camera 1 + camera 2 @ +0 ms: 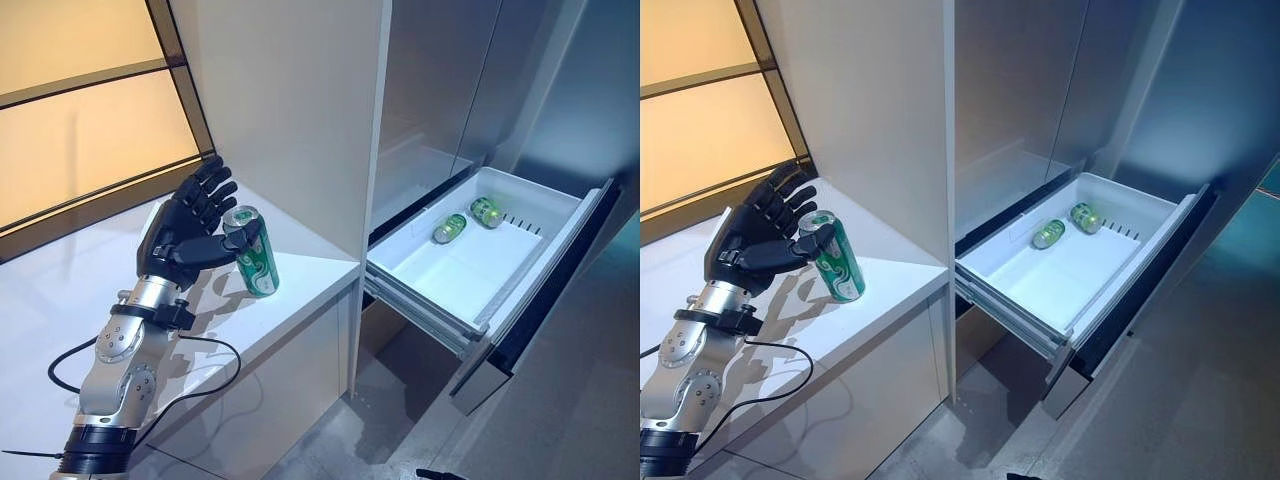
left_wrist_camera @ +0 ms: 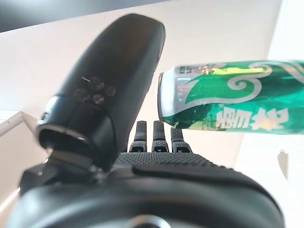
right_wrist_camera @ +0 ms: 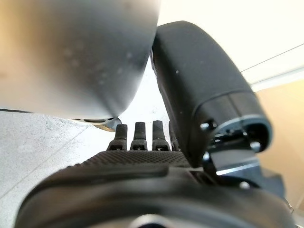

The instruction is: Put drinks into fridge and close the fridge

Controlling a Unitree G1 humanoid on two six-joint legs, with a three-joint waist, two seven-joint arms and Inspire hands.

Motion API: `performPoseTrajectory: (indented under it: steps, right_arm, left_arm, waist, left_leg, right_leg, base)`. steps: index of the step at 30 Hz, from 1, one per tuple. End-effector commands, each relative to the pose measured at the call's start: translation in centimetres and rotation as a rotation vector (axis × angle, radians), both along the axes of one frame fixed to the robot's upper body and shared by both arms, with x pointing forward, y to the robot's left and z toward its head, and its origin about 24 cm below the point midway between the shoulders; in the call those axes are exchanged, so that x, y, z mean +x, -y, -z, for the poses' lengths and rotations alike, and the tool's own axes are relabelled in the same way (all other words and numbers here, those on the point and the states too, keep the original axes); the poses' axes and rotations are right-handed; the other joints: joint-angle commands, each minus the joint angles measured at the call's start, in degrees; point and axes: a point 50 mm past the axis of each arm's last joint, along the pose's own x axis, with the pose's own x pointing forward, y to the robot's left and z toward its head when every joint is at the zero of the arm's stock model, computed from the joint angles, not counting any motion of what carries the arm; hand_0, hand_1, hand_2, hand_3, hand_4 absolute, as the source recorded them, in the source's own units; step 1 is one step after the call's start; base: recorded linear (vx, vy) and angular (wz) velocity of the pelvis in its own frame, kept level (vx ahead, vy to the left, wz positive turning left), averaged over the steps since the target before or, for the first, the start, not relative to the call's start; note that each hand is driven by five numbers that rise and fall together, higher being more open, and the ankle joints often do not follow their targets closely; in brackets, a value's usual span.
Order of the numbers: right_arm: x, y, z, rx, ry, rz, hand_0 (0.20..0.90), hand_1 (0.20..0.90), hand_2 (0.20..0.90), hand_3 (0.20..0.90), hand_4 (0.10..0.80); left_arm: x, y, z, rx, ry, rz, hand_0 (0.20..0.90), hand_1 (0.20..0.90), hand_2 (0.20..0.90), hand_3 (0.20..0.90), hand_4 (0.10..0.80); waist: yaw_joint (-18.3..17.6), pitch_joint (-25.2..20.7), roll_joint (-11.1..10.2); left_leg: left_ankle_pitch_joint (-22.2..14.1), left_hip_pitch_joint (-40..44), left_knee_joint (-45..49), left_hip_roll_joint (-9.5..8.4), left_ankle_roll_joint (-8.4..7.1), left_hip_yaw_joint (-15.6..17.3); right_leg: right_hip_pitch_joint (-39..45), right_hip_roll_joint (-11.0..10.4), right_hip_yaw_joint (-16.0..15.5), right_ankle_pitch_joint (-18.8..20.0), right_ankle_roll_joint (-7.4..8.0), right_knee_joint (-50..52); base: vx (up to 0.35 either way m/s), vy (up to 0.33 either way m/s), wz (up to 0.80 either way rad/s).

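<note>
A green can (image 1: 255, 262) stands upright on the white counter (image 1: 315, 280), near its right end. My left hand (image 1: 185, 230) is open just left of it, fingers straight and spread, with the thumb tip against the can's top. The left wrist view shows the can (image 2: 237, 102) past the thumb (image 2: 109, 90), with no finger round it. The fridge drawer (image 1: 545, 265) is pulled out at the right, and green cans (image 1: 449, 228) lie on their sides at its back. My right hand (image 3: 142, 175) shows in its wrist view, open and empty.
A tall white panel (image 1: 300, 110) rises behind the counter, between the can and the fridge's grey front (image 1: 440, 80). An amber window (image 1: 80, 120) lies at the far left. Grey floor (image 1: 560, 420) lies under the open drawer.
</note>
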Motion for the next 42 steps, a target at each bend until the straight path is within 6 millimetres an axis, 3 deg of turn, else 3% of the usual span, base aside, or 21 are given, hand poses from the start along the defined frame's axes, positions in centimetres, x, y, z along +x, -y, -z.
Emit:
performPoseTrajectory:
  steps: [1,8,23,42]
  right_arm:
    - [1.0,0.4,-0.3,-0.001,-0.004,-0.071,0.9,0.9,0.9,0.9,0.8]
    - [1.1,0.7,-0.3,-0.005,-0.006,-0.072,0.9,0.9,0.9,0.9,0.8]
    - [0.9,0.8,-0.3,-0.007,-0.012,-0.072,0.9,0.9,0.9,0.9,0.8]
    - [0.9,0.8,-0.3,-0.008,-0.012,-0.068,0.9,0.9,0.9,0.9,0.8]
  left_arm:
    - [1.1,-0.5,-6.1,0.075,0.243,0.001,0.9,0.9,0.9,0.9,0.8]
    - [1.7,-0.7,-5.9,0.145,0.188,-0.023,0.9,0.9,0.9,0.9,0.8]
    - [2.3,-2.3,-5.7,0.124,0.148,-0.096,0.9,0.9,0.9,0.9,0.8]
    - [2.9,-1.5,-5.8,0.08,0.152,-0.043,0.9,0.9,0.9,0.9,0.8]
  waist:
    - [-0.7,-0.4,0.4]
    - [-1.1,-0.4,0.7]
    - [-1.7,-0.6,0.8]
    - [-2.7,-0.5,0.9]
  left_leg:
    - [-5.9,2.2,0.7,-2.05,1.39,4.8]
    - [-5.9,2.4,0.8,-2.04,1.37,5.1]
    - [-5.9,2.5,0.9,-2.01,1.23,5.6]
    - [-6.1,2.8,0.8,-2.0,1.33,6.0]
  right_leg:
    - [-1.0,2.0,2.6,-5.2,0.79,4.1]
    - [-1.1,2.1,2.8,-5.1,0.9,4.1]
    - [-1.0,2.1,3.3,-5.0,0.97,3.9]
    - [-1.1,2.3,4.2,-5.0,0.96,4.1]
  base:
    - [0.0,0.0,0.0]
    - [0.0,0.0,0.0]
    - [0.0,0.0,0.0]
    - [0.003,0.001,-0.03]
